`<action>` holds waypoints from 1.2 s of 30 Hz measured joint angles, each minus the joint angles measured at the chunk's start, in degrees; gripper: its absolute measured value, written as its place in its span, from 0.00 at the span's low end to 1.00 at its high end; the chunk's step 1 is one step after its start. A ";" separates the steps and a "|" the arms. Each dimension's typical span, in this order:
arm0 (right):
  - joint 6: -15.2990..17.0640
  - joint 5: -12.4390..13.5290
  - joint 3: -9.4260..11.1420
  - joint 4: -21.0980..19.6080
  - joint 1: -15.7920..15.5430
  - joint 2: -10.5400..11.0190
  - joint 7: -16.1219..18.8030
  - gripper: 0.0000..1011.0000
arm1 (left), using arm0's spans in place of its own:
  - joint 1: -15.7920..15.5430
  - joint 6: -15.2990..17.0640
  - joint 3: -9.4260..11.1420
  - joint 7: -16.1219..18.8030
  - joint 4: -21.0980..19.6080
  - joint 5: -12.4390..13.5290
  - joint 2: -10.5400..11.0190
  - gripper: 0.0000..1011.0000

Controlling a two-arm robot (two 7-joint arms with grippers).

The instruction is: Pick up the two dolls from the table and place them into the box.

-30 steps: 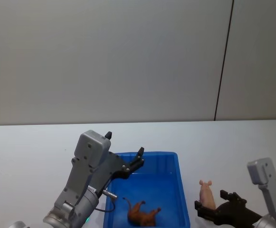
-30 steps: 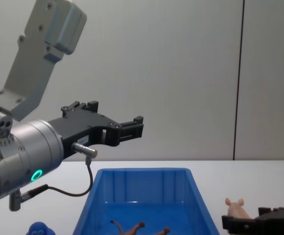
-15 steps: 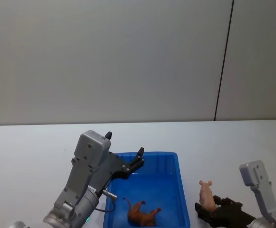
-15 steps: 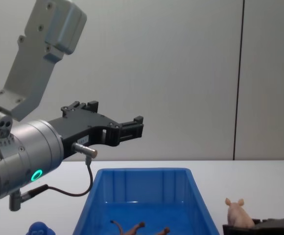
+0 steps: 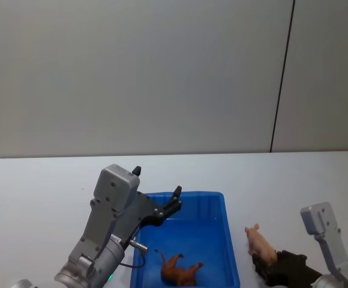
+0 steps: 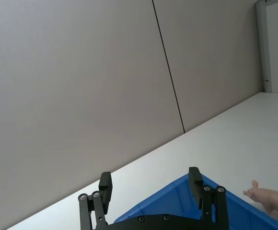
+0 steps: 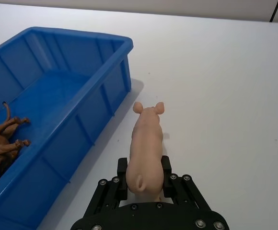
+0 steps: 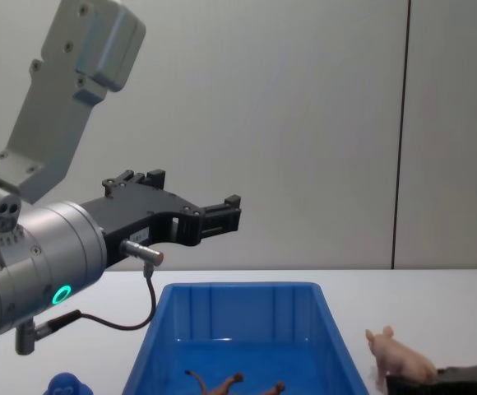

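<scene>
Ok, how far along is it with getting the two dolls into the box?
Done: the lion lies inside the box. In hand: the right gripper is shut on the pig, outside the box on its right side. Remaining: getting the pig over the rim and dropping it in. The left gripper hangs open over the box.

The box (image 5: 224, 240) sits on the table (image 5: 42, 180), directly ahead of the robot. The lion (image 5: 180, 271) lies on its side in the box, at the near end. The pig (image 5: 259, 242) is outside the box, just to its right, gripped at the rear between the fingers of the right gripper (image 7: 144, 175). Its snout is towards the box, and it is still on the table. The left gripper (image 5: 175, 201) hangs above the box's far left corner, apart from it.
</scene>
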 joint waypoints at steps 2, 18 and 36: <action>-0.54 -0.33 -0.01 -0.37 -0.11 0.06 -0.33 0.37 | 0.00 0.00 0.00 0.00 0.00 0.00 0.00 0.99; -5.26 -2.41 0.35 -5.85 -0.53 0.85 -0.40 0.37 | 0.00 0.00 0.00 0.00 0.00 0.00 0.00 0.99; 0.01 -0.26 -0.47 -7.15 4.57 -1.68 7.65 0.37 | 0.00 0.00 0.00 0.00 0.00 0.00 0.00 0.99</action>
